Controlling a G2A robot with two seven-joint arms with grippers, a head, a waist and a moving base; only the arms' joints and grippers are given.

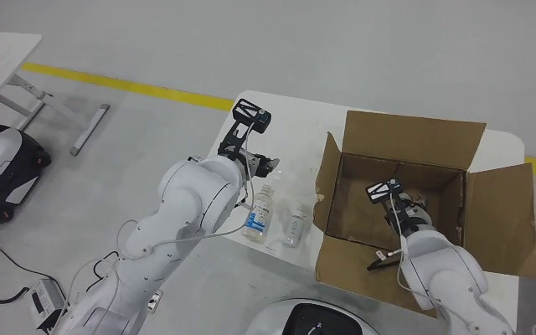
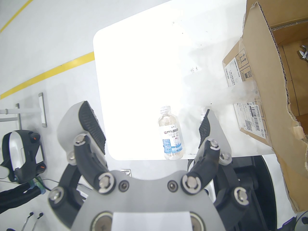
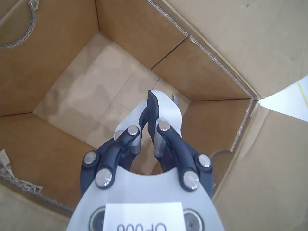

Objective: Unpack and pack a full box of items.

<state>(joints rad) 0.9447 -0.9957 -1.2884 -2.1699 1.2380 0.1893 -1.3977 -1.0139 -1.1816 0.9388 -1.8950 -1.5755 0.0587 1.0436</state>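
An open cardboard box (image 1: 402, 142) stands on the right half of the white table (image 1: 293, 117), flaps spread outward. Two clear bottles with white caps lie left of it: a bigger one with a blue label (image 1: 260, 213) and a smaller one (image 1: 295, 226). My left gripper (image 1: 258, 163) hangs open above the table, and the labelled bottle (image 2: 170, 133) lies below, between its fingers (image 2: 91, 121) as seen from the wrist. My right gripper (image 3: 150, 106) is down inside the box (image 3: 60, 25), shut with nothing seen in it. A small grey object (image 3: 175, 98) lies on the box floor beside its tip.
The box's left wall (image 2: 255, 85) carries printed labels and a torn flap edge close to the bottles. The labelled bottle lies near the table's front edge. On the floor to the left stand a black-and-white machine (image 1: 17, 167) and another table's leg (image 1: 50, 100).
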